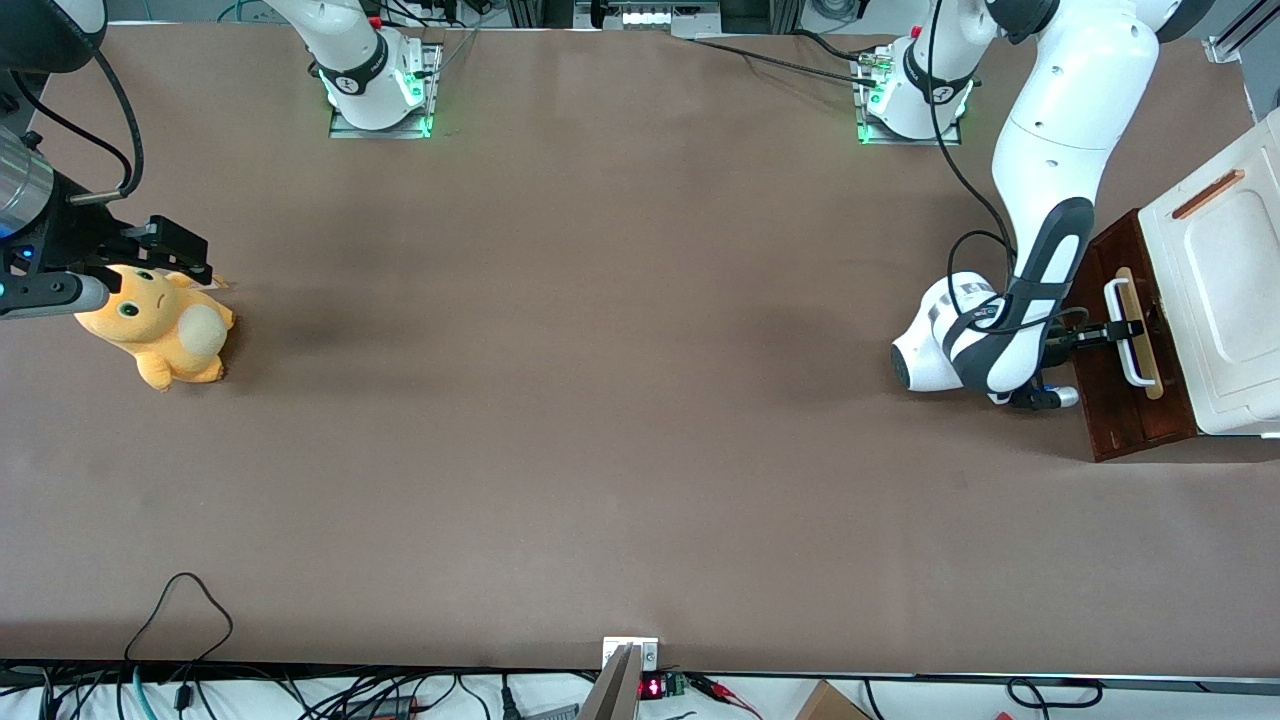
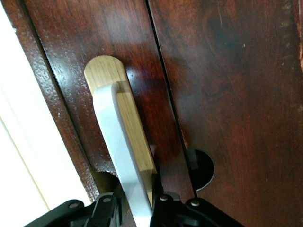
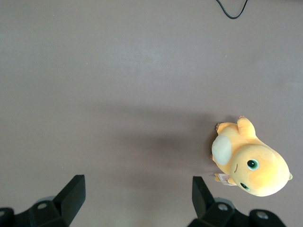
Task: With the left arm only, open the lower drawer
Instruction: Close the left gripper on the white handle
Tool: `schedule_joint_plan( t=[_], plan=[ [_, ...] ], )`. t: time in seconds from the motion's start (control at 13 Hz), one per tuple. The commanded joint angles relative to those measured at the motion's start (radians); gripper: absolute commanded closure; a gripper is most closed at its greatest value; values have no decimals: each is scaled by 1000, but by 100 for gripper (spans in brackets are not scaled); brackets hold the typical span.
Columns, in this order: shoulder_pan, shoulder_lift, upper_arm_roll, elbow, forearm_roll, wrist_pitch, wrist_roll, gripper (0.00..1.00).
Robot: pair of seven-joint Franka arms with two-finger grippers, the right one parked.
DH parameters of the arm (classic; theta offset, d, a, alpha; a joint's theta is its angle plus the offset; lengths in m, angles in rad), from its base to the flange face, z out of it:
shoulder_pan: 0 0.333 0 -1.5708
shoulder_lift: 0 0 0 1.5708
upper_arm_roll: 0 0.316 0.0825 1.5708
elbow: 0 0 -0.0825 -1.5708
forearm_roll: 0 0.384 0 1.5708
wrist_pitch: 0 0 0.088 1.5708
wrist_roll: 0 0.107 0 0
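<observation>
The lower drawer [image 1: 1120, 410] is a dark reddish-brown wooden front at the working arm's end of the table. It carries a white bar handle [image 1: 1122, 335] on a pale wood strip [image 1: 1143, 345]. None of its pale interior shows. The left arm [image 1: 1050, 200] reaches down in front of the drawer, and its gripper [image 1: 1128, 330] is at the middle of the handle. In the left wrist view the white bar handle [image 2: 118, 142] runs between the black fingers [image 2: 163, 203], which press on it from both sides. The gripper [image 2: 135, 205] is shut on the bar.
A white cabinet body [image 1: 1230, 300] with a copper-coloured slot handle [image 1: 1207, 195] sits above the drawer. The drawer front has a round hole [image 2: 203, 168] beside the pale wood strip [image 2: 135, 127]. An orange plush toy [image 1: 160, 325] lies toward the parked arm's end.
</observation>
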Motion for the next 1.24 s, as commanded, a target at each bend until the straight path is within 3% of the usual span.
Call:
schedule_joint_plan(
  t=[0.0, 1.16],
  plan=[
    [12, -20, -3, -25, 8, -3, 8, 80],
    [-50, -23, -4, -19, -15, -58, 22, 82]
  ],
)
